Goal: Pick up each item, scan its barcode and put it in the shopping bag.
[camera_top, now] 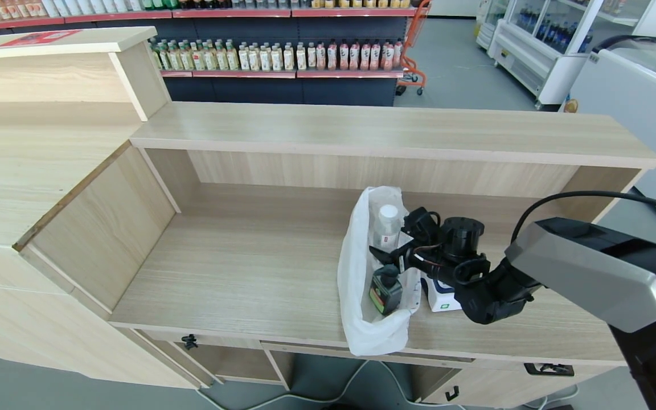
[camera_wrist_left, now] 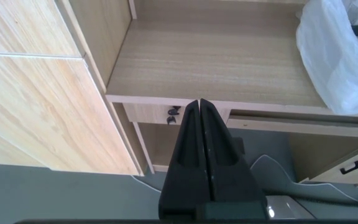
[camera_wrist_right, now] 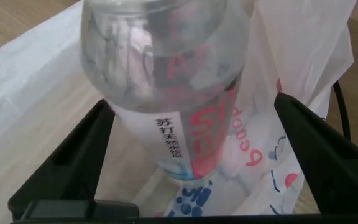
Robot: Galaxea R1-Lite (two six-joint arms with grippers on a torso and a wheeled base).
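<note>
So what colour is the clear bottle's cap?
White, the clear plastic bottle's cap; best in head view.

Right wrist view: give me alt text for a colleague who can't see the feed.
A clear plastic bottle with a white printed label sits between the spread fingers of the open right gripper. The white shopping bag lies around it, and the wooden counter shows at the corners.

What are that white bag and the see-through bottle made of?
Shopping bag: likely thin plastic film, white and slightly translucent, crinkled and slumping. Clear bottle: probably glossy transparent plastic with a printed label and white cap; glass cannot be ruled out.
</note>
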